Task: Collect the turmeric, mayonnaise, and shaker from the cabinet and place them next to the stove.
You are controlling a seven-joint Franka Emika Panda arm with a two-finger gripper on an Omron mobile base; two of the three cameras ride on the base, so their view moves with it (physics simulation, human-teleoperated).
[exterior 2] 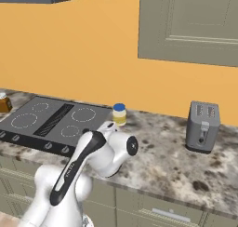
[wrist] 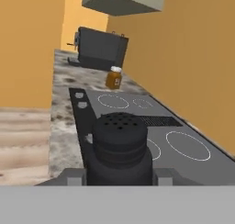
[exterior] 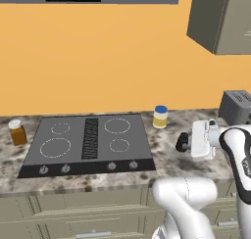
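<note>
Black and perforated on top, the shaker (wrist: 120,147) is sitting clamped in your pincer (exterior: 182,142), hovering just right of the stove (exterior: 88,142); turmeric (exterior: 17,132) is standing left of that stove, mayonnaise (exterior: 160,117) by its back right corner on the desk (exterior: 169,159).

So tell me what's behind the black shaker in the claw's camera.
Behind the shaker, held in the shut claw, lies the stove, then the turmeric on the counter and a dark appliance. The shaker covers part of the near burners.
</note>
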